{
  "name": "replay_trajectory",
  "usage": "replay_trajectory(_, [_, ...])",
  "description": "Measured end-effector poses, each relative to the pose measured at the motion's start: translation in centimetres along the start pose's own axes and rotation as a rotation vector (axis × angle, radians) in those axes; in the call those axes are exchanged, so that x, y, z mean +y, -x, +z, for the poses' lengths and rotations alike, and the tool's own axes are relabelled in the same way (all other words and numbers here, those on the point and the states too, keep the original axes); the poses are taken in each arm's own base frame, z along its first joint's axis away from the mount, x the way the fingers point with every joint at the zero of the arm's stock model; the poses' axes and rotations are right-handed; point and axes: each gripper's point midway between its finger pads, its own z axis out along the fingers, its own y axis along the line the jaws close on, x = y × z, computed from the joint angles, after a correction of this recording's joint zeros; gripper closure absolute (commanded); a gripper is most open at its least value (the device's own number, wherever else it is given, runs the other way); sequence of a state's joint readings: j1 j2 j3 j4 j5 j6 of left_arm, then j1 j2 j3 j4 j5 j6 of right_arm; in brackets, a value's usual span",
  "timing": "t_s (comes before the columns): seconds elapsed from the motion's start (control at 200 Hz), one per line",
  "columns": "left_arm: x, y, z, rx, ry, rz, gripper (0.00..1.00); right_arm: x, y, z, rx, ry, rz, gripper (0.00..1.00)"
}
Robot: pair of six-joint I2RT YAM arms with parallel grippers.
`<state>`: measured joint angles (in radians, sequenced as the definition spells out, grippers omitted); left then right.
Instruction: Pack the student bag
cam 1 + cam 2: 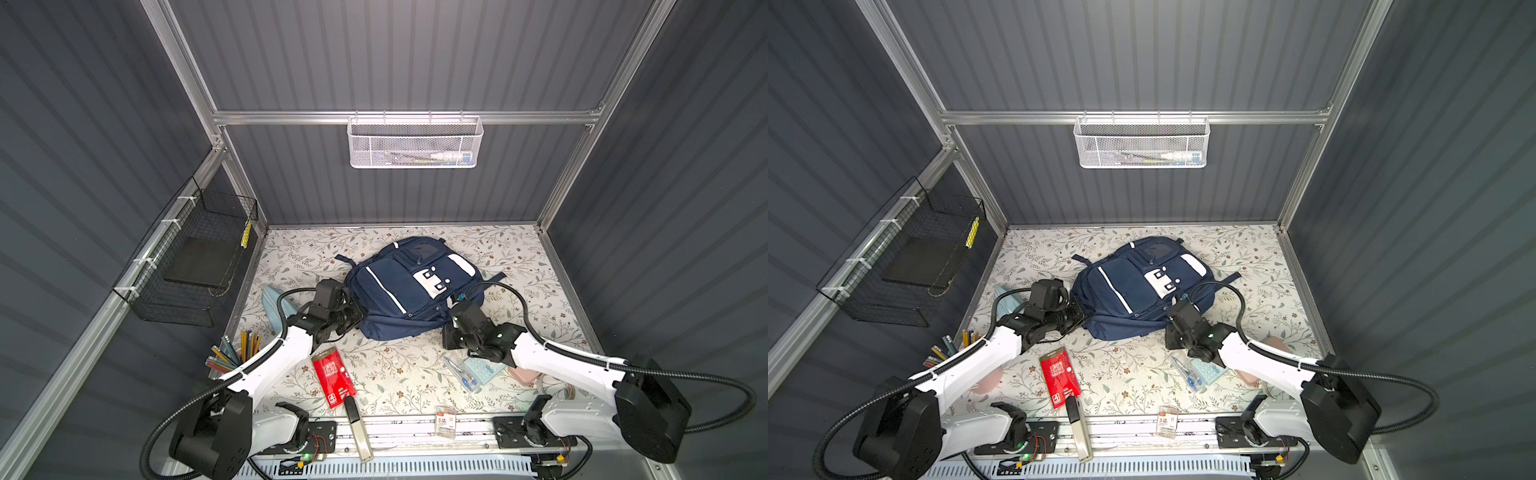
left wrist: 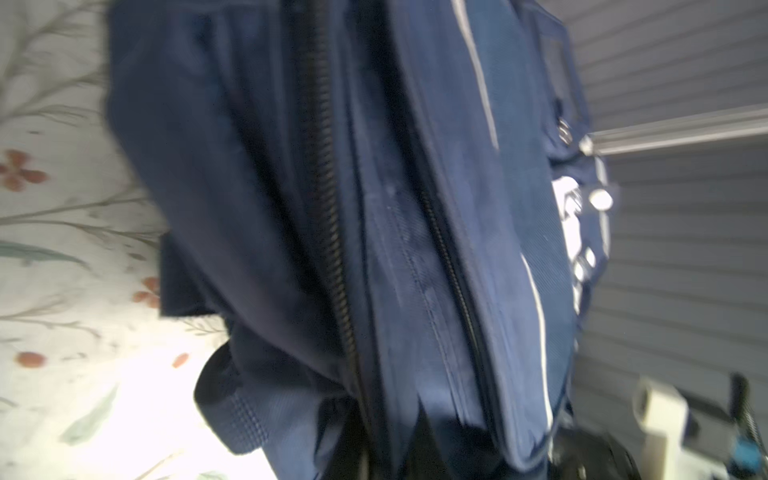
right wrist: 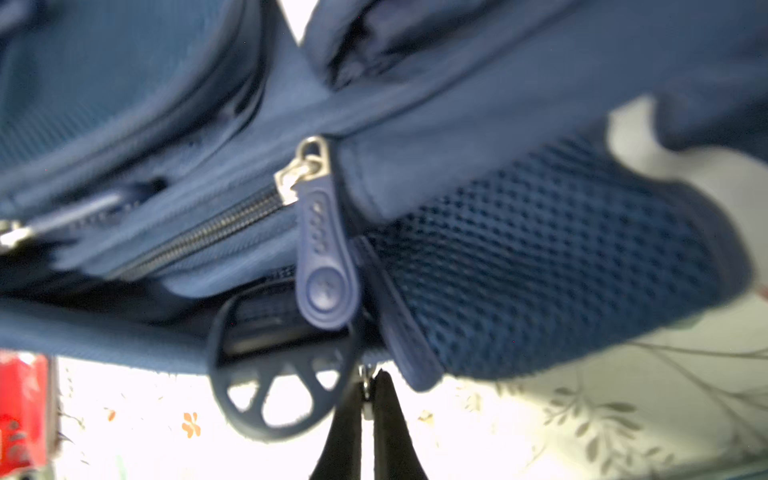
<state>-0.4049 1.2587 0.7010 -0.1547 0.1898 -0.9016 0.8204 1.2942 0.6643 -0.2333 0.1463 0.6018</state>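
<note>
The student bag, navy with white stripes and a white patch, lies flat on the floral table in both top views. My left gripper is at its near left corner. In the left wrist view the bag fills the frame, and the left gripper is slightly open by a fold of its fabric. My right gripper is at the bag's near right side. In the right wrist view the right gripper pinches a small metal zipper pull beside a mesh pocket.
A red packet, pencils and a light-blue pouch lie near the left arm. A clear pen pack and pink case lie under the right arm. A white mesh basket and black wire basket hang on the walls.
</note>
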Motion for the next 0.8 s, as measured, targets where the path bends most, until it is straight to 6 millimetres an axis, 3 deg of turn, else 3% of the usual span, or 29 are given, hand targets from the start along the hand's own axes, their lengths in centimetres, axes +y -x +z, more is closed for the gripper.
replay_trajectory(0.055, [0.6, 0.8, 0.5, -0.017, 0.035, 0.011, 0.76, 1.1, -0.9, 0.5, 0.027, -0.006, -0.038, 0.94])
replay_trajectory(0.095, [1.0, 1.6, 0.8, -0.037, 0.060, 0.024, 0.64, 2.0, -1.4, 0.9, 0.048, -0.009, -0.067, 0.89])
replay_trajectory(0.15, [1.2, 2.9, 0.9, -0.072, 0.076, 0.027, 0.49, 3.3, -1.9, 1.5, 0.072, -0.014, -0.101, 0.72])
replay_trajectory(0.205, [0.9, 4.1, 0.7, -0.108, 0.076, 0.043, 0.45, 4.5, -2.1, 2.2, 0.093, -0.019, -0.118, 0.57])
replay_trajectory(0.305, [0.2, 5.7, 0.1, -0.160, 0.068, 0.059, 0.38, 5.8, -1.9, 2.7, 0.105, -0.022, -0.134, 0.45])
replay_trajectory(0.375, [0.0, 6.1, -0.3, -0.181, 0.065, 0.075, 0.29, 5.8, -1.6, 2.4, 0.095, -0.023, -0.133, 0.39])
replay_trajectory(0.495, [-0.6, 6.3, -1.7, -0.205, 0.057, 0.106, 0.01, 6.0, -0.4, -0.1, 0.029, 0.023, -0.126, 0.26])
replay_trajectory(0.54, [-1.2, 6.3, -2.5, -0.215, 0.037, 0.118, 0.00, 6.0, 0.4, -1.7, -0.018, 0.051, -0.116, 0.22])
replay_trajectory(0.66, [-3.9, 5.4, -3.7, -0.211, -0.059, 0.156, 0.00, 4.9, 2.9, -5.2, -0.132, 0.102, -0.090, 0.21])
replay_trajectory(0.8, [-9.7, -0.3, -2.5, -0.091, -0.152, 0.296, 0.13, 0.3, 7.2, -7.2, -0.243, 0.069, -0.060, 0.28])
